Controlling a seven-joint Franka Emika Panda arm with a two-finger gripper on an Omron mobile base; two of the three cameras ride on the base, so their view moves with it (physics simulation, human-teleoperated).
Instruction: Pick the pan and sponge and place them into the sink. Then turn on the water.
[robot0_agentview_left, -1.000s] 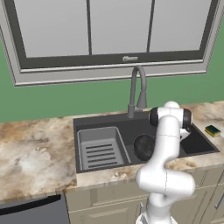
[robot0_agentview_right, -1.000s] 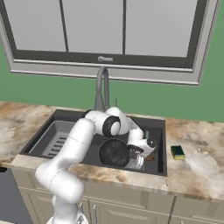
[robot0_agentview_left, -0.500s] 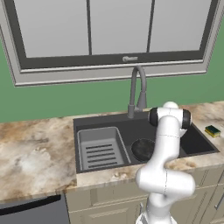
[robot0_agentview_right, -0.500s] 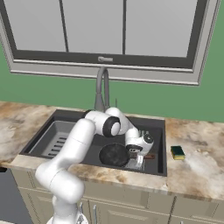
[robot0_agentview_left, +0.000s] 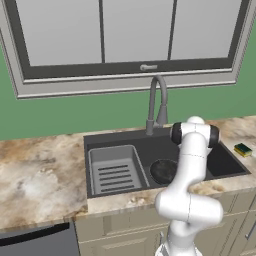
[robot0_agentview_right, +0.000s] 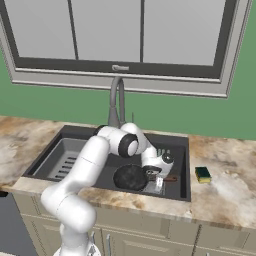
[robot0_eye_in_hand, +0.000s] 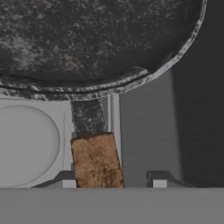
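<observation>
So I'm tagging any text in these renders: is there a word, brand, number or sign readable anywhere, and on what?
None: no readable text in any view.
The pan, sponge, sink, faucet, counter and window frame carry no lettering.
The marks on the pan's surface in the hand view are mottled texture, not writing.

- A green wall (robot0_agentview_left: 75, 112) is being shown behind the counter, running the full width of both base views.
- A wide window (robot0_agentview_left: 130, 35) with a grey frame and dark inner trim is being divided into panes by thin vertical bars; pale grey light is being admitted.
- A beige and brown marbled countertop (robot0_agentview_left: 35, 175) is being carried on cream cabinet fronts (robot0_agentview_right: 145, 240).
- A dark appliance front (robot0_agentview_left: 37, 242) is being seen below the counter.
</observation>
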